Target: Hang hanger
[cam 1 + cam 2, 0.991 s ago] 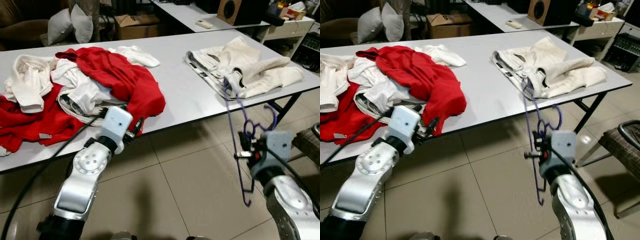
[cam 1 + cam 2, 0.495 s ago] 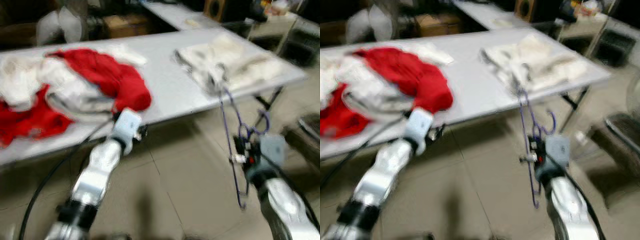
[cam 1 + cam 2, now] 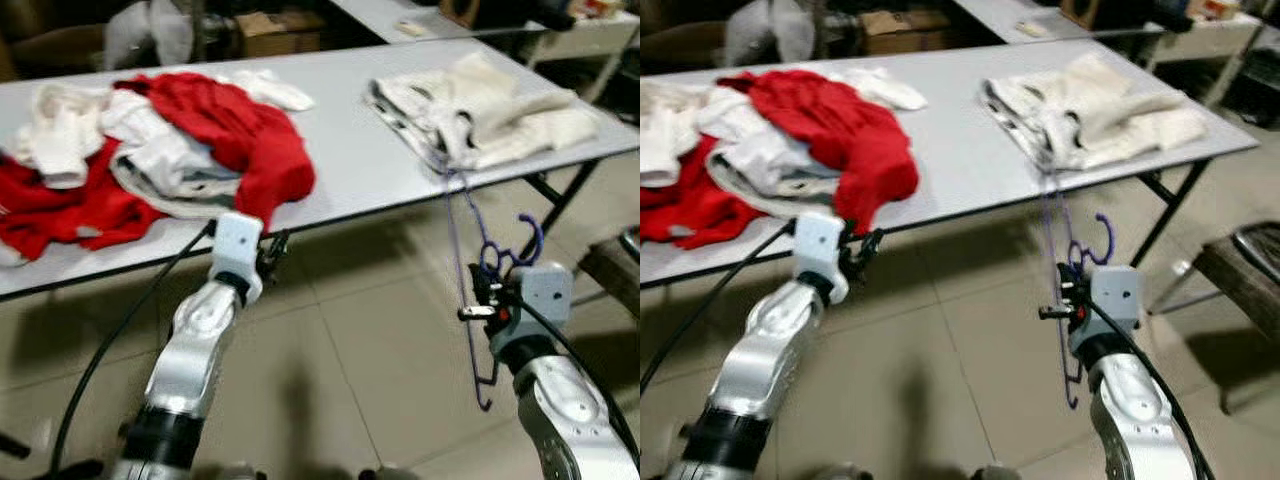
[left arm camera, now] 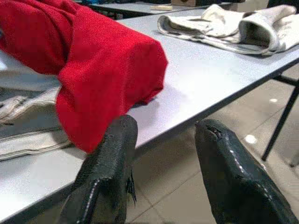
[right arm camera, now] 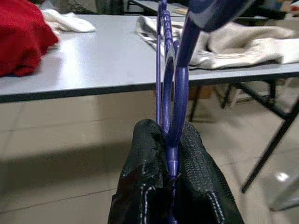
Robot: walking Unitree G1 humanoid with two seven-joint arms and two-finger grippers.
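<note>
Grip check first: your right gripper [image 5: 174, 173] is clamped on the purple hanger [image 3: 470, 270], with both fingers pinching the flat section below the hook. The hanger hangs in front of the table [image 3: 370, 190], over the floor, with its upper end in the air in front of the cream garment [image 3: 490, 105]. Your left gripper [image 4: 161, 154] hovers near the table edge, fingers spread with nothing between them, just beside the red garment [image 4: 93, 60].

1. Keep the pinch firm and the hook upright while you carry.
2. Keep the hanger clear of the cream garment when turning; it may snag there.

No rail or rack can be made out, so judge the destination once it appears. Both eye views are slightly blurred.
</note>
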